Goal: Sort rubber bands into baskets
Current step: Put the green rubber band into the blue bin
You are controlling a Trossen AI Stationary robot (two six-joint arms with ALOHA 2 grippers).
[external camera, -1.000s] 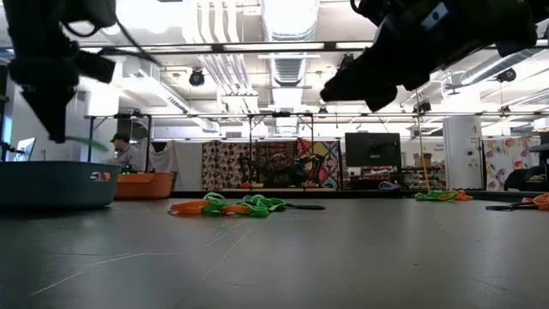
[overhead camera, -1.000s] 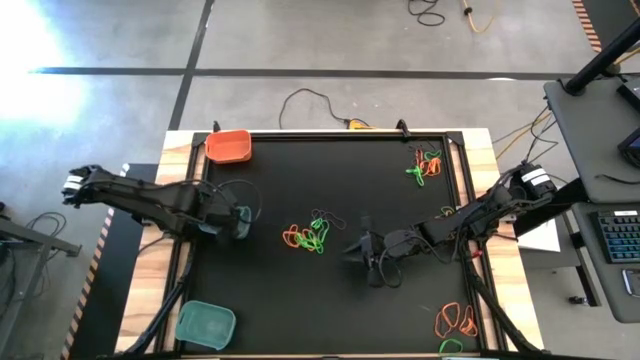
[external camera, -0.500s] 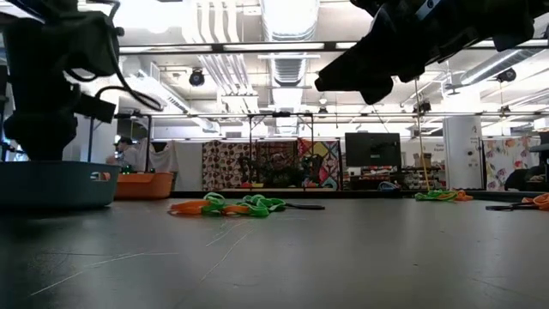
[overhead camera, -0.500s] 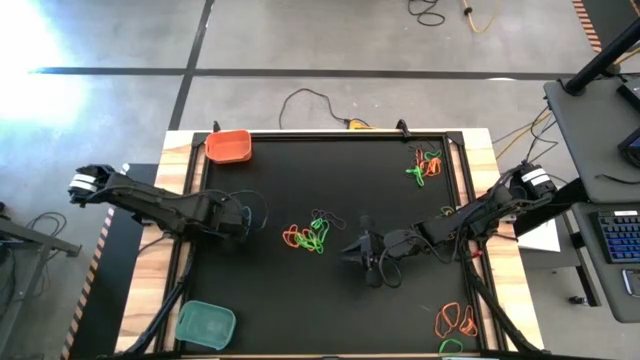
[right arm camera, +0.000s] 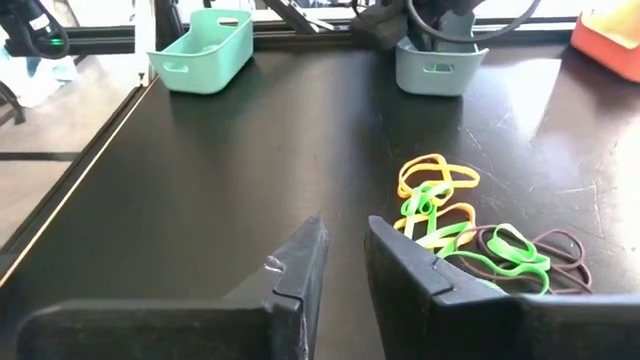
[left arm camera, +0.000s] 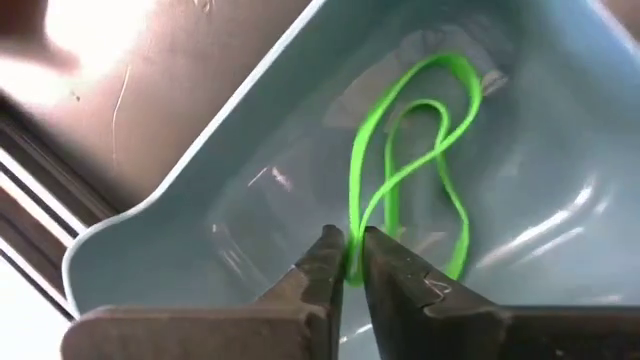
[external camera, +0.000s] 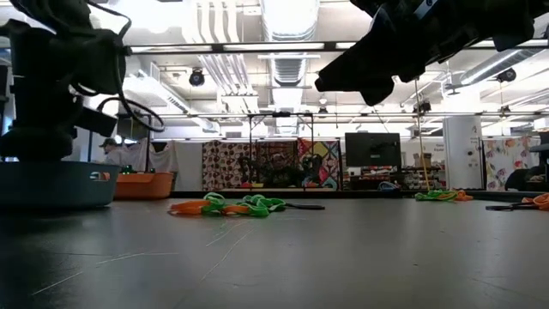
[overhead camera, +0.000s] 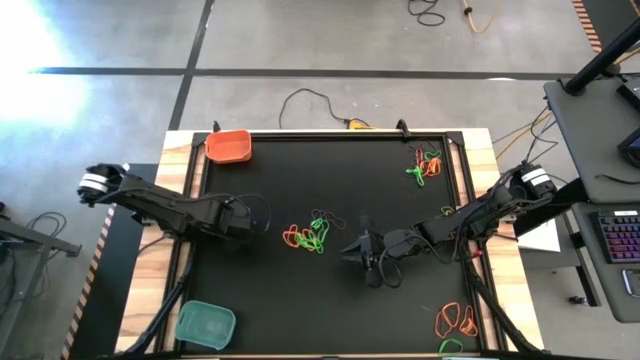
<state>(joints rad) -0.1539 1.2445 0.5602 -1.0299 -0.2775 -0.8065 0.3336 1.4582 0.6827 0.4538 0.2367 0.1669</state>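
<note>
Fingers [left arm camera: 330,275] of left gripper [left arm camera: 347,262] pinching green band [left arm camera: 405,170] inside teal basket [left arm camera: 180,200]; release low, then lift straight.

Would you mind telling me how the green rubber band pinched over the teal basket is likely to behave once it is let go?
The green rubber band sags in limp loops from the left gripper, so it probably flops flat. It looks thin and light, and may cling briefly to a finger.

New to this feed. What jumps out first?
The left gripper is down inside a teal basket at the table's left side, pinching a bright green rubber band. Mid-table lies a tangle of orange, green and dark rubber bands, with the right gripper hovering just beside it.
</note>
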